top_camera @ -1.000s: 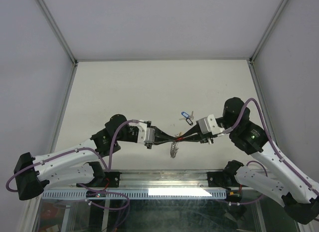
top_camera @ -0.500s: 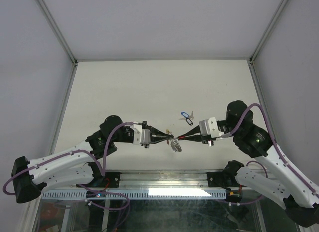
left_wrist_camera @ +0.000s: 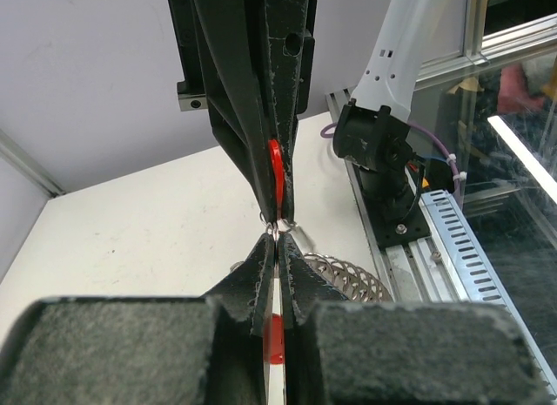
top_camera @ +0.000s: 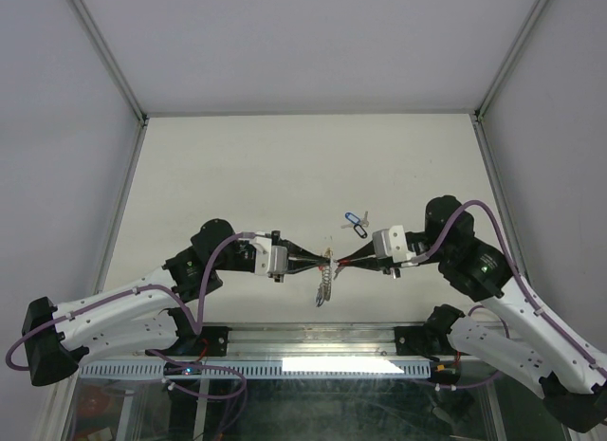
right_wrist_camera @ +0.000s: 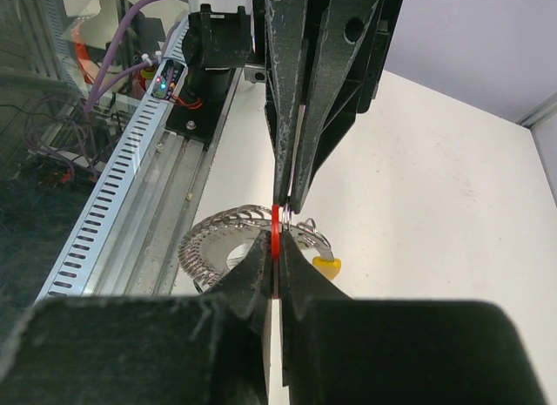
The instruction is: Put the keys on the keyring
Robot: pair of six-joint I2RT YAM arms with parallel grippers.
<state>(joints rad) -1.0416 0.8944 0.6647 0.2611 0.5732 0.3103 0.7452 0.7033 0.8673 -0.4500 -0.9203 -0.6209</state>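
Brings left gripper (top_camera: 324,263) (clamped on the keyring (top_camera: 322,287)) back against right gripper (top_camera: 340,264) pinching a red key (right_wrist_camera: 277,235), readying threading.

Colours only: surface (top_camera: 237,166) is plain off-white with no pattern, and the walls (top_camera: 313,43) are pale grey. The arms (top_camera: 123,303) are white shells with black joints, carrying purple cables (top_camera: 220,256). The left pincer (top_camera: 327,263) and right pincer (top_camera: 340,264) both have matt black fingers with a speckled foam-like texture on white mount blocks. The red key tag (left_wrist_camera: 276,174) is a bright, solid red. On the surface there's a blue key tag (top_camera: 352,218) and a black key tag (top_camera: 360,229), both with silver metal. The keyring (right_wrist_camera: 228,238) is a silvery-white coil with one yellow section. The base rail (top_camera: 313,341) is bare aluminium grey.
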